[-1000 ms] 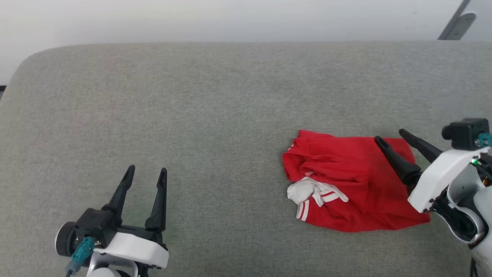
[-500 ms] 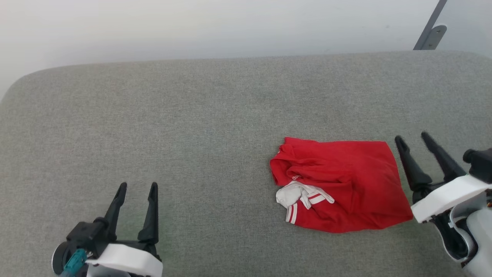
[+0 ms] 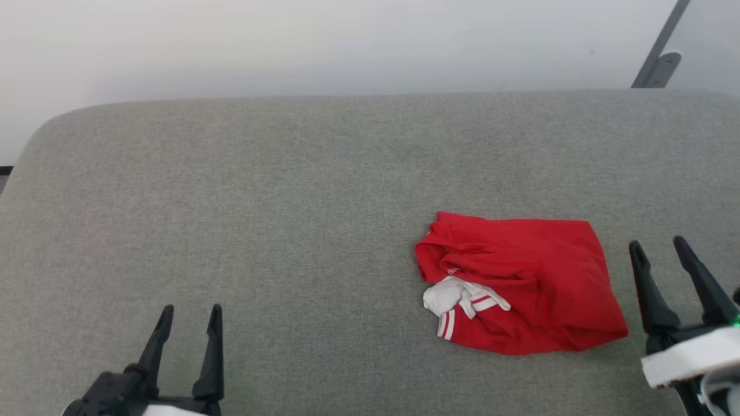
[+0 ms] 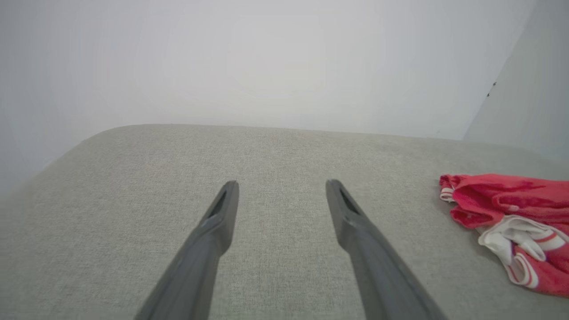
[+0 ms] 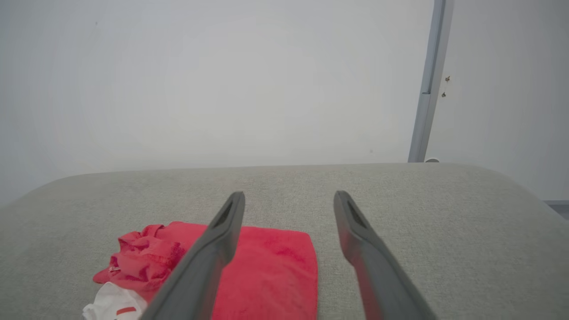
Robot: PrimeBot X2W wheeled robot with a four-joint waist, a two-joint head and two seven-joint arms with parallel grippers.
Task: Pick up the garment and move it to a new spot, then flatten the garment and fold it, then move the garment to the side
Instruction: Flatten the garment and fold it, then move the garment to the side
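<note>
Folded red garment (image 3: 537, 283), flat on grey cushion (image 3: 260, 219), white striped cuff bunched at its left edge.

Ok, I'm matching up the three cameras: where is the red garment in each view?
Head view: the garment lies right of centre, left of the right gripper.
Left wrist view: at the right edge, partly cut off.
Right wrist view: lower left, reaching the bottom edge.
Shared landmark: the white striped cuff.

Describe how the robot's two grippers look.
The left gripper and the right gripper each have two long, dark, tapering fingers with a slot inside each tip, rising from a black base. A white shell sits behind the right base, with a small green light at its edge.
</note>
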